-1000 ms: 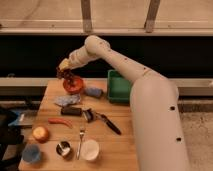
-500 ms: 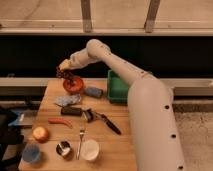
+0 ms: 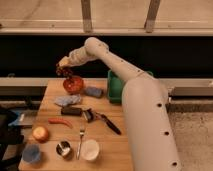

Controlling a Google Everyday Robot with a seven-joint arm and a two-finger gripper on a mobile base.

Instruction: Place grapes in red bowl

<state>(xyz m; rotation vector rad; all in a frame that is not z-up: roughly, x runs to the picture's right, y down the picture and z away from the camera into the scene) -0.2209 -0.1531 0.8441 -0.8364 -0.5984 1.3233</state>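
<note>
The grapes [image 3: 64, 72], a small dark bunch, hang from my gripper [image 3: 62, 66] at the back left of the wooden table. The gripper is opening to let the grapes go just above the left rim of the red bowl [image 3: 74, 85]. That bowl is small, round and orange-red, and stands on the table's far side. My arm reaches in from the right, over the green bin.
A green bin [image 3: 114, 88] stands right of the bowl, with a blue sponge [image 3: 92, 92] between them. Nearer lie a grey cloth [image 3: 67, 100], a red chili [image 3: 60, 121], a black-handled tool [image 3: 107, 123], a fork [image 3: 81, 141], a white cup [image 3: 90, 149], a metal cup [image 3: 63, 148], a blue cup [image 3: 31, 153] and an orange fruit [image 3: 40, 133].
The gripper with the grapes has shifted slightly left over the bowl's rim. Nothing else on the table has moved.
</note>
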